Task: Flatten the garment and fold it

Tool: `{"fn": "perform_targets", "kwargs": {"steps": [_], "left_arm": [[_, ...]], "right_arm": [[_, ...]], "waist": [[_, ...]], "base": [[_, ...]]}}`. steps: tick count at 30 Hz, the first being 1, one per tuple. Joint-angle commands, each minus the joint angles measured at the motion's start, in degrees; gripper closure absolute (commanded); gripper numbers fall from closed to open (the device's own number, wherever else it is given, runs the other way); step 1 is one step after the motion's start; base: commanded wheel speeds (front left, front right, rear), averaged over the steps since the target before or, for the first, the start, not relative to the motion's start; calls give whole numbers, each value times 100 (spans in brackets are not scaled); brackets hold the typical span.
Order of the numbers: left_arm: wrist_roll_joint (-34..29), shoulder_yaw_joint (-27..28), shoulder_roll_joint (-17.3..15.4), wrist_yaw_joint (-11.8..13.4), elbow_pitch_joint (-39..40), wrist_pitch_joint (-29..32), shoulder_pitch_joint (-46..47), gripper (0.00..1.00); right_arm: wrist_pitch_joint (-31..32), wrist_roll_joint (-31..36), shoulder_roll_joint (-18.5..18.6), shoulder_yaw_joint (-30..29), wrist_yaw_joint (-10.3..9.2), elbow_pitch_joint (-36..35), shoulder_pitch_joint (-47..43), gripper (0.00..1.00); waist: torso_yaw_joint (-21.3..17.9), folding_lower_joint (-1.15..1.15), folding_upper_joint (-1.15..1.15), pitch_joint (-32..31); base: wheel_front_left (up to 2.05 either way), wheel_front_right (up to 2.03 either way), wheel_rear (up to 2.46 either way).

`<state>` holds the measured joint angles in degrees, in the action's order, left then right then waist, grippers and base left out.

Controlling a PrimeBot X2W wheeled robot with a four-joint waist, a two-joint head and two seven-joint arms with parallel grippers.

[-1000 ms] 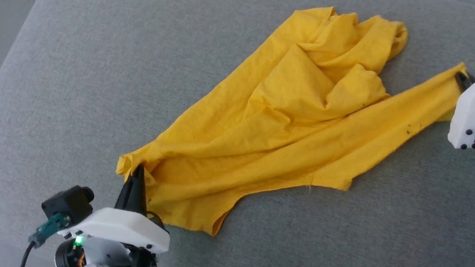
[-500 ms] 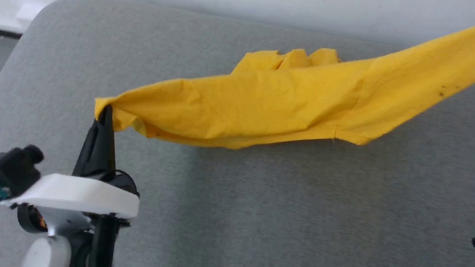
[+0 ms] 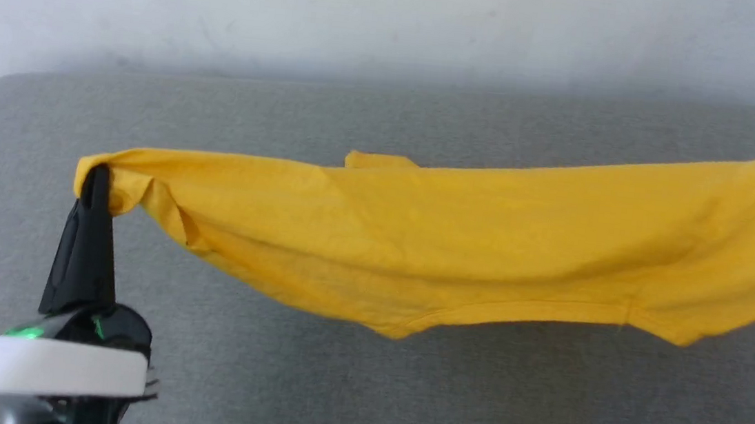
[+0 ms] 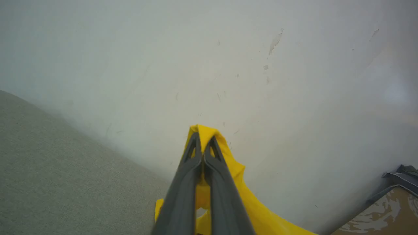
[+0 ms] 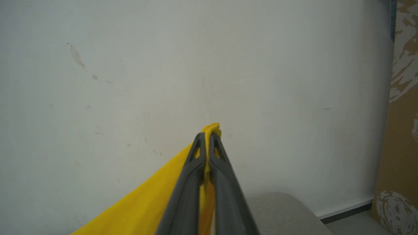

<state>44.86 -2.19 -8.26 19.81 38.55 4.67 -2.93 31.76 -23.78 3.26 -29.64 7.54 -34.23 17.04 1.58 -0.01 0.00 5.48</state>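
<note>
The garment [image 3: 458, 240], plain mustard-yellow cloth, hangs stretched in the air above the grey cushioned surface [image 3: 401, 394], running from the left to past the right edge of the head view. My left gripper [image 3: 98, 175] is shut on its left corner, fingers pointing about level. In the left wrist view the left gripper [image 4: 203, 137] pinches a yellow fold of the garment [image 4: 228, 169] in front of a white wall. My right gripper [image 5: 207, 134] is shut on the other end of the garment [image 5: 147, 202]. The lower hem sags in a shallow curve.
A white wall [image 3: 396, 20] stands right behind the grey surface. A brown patterned board [image 5: 401, 130] leans at the right of the right wrist view, with a dark skirting strip [image 5: 346, 213] at the floor. A brown patterned thing [image 4: 388, 212] lies at the left wrist view's lower right.
Both grippers have lifted the garment off the surface and pulled it taut between them. It lay crumpled a second ago. The head camera has tilted up, bringing the wall into view.
</note>
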Motion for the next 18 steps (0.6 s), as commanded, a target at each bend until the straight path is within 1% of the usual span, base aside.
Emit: {"fn": "perform_targets", "kwargs": {"steps": [1, 5, 7, 9, 11, 12, 14, 16, 18], "left_arm": [[103, 35, -22, 41, 178, 58, -126, 100], [307, 10, 15, 33, 518, 178, -241, 100], [344, -6, 10, 32, 603, 219, -227, 100], [317, -49, -28, 37, 569, 275, -152, 100], [235, -132, -84, 51, 437, 350, 20, 100], [278, -199, -51, 47, 346, 395, 176, 100], [240, -291, -109, 39, 83, 522, 580, 100], [230, -325, -132, 90, -253, 665, 1113, 100], [20, -405, -330, 146, -626, 892, 1755, 100]], "right_arm": [[63, -97, -24, -177, -5, -182, -159, 100], [195, -501, -35, -538, -5, -355, -436, 100], [249, -738, -36, -584, -5, -318, -567, 100], [273, -915, -36, -511, -5, -218, -679, 100], [270, -1025, -37, -300, -5, -74, -722, 100], [271, -1077, -37, -160, -5, 41, -703, 100], [289, -900, -37, 222, -5, 177, -561, 100], [330, -752, -16, 569, -5, 429, -227, 100], [357, -513, 118, 942, -5, 669, 253, 100]], "waist": [[-265, 1, 0, -125], [-381, 1, 0, -43], [-429, 1, 0, 46], [-464, 1, 0, 155], [-496, 1, 0, 283], [-507, 1, 0, 347], [-534, 1, 0, 489], [-550, 1, 0, 628], [-567, 1, 0, 773]], "base": [[0, 0, 0], [0, 0, 0], [0, 0, 0], [0, 0, 0], [0, 0, 0], [0, 0, 0], [0, 0, 0], [0, 0, 0], [0, 0, 0]]}}
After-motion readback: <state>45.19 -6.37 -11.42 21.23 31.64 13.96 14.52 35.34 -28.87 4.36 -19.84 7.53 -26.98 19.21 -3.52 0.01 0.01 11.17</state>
